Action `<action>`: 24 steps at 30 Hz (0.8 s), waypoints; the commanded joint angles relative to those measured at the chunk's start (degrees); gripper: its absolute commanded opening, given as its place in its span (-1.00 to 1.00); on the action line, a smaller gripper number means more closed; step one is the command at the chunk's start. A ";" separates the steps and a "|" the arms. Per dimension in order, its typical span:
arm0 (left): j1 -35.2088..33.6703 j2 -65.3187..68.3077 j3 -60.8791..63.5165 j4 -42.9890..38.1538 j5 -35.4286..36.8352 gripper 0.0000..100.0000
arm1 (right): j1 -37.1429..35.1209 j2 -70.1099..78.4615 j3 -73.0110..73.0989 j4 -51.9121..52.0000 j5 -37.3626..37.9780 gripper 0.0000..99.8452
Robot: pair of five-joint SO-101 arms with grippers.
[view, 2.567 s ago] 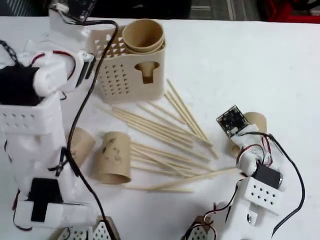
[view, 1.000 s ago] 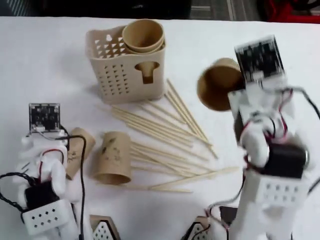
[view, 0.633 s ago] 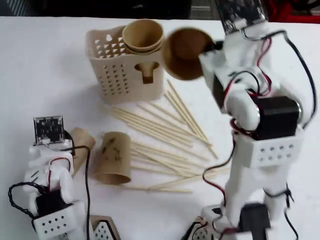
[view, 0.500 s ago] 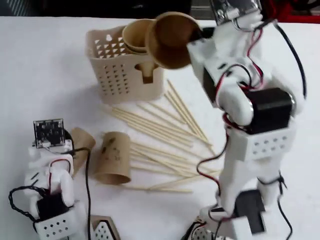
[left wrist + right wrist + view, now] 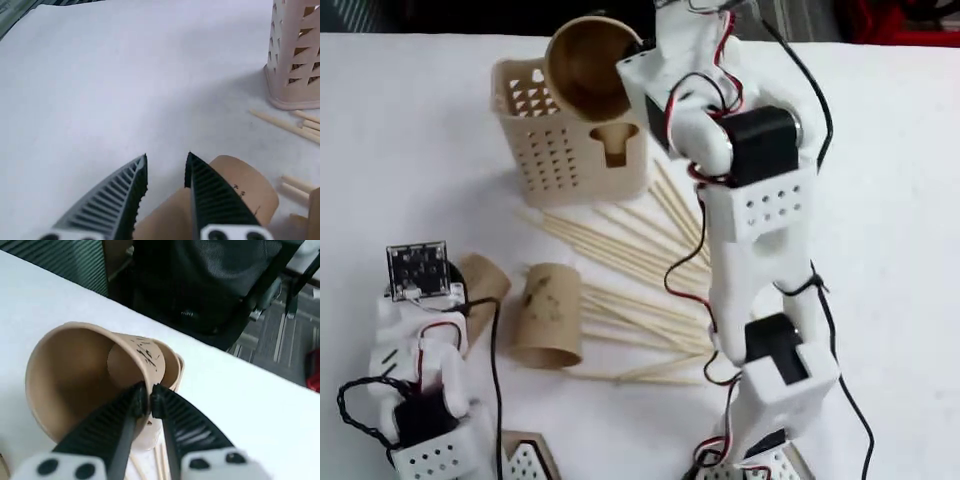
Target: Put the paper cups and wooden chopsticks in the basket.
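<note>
My right gripper (image 5: 148, 390) is shut on the rim of a brown paper cup (image 5: 585, 65), which it holds tilted just above the cream perforated basket (image 5: 570, 150) at the back of the table. The cup's (image 5: 70, 385) open mouth faces the right wrist camera. Near the front left, my left gripper (image 5: 166, 162) is open a little, just above a cup (image 5: 245, 187) lying on its side. That cup (image 5: 485, 285) and a second lying cup (image 5: 548, 313) rest side by side. Several wooden chopsticks (image 5: 630, 270) lie scattered between the basket and the front edge.
The right arm (image 5: 760, 250) stretches from the front edge over the chopsticks to the basket. The left arm's body (image 5: 415, 390) sits at the front left corner. White table (image 5: 410, 130) lies bare left of the basket. A dark chair (image 5: 210, 285) stands beyond the far edge.
The right arm lifted its cup from the right side and swung it left and back to above the basket. The left arm drew back from the basket to the front-left cup.
</note>
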 commanded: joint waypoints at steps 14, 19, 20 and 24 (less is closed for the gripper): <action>-0.22 -0.75 -0.44 0.18 0.44 -0.72 | 0.92 2.68 -1.58 -6.37 -1.76 -0.53; -0.22 -0.75 -0.35 0.18 0.44 -0.72 | 0.75 6.29 -1.76 -12.88 -1.76 -0.48; -0.22 -0.75 -0.35 0.18 0.44 -0.72 | 0.75 7.43 -1.67 -14.29 -1.76 -0.48; -0.22 -0.75 -0.35 0.18 0.44 -0.72 | 0.84 11.38 -2.11 -17.45 -1.76 -0.48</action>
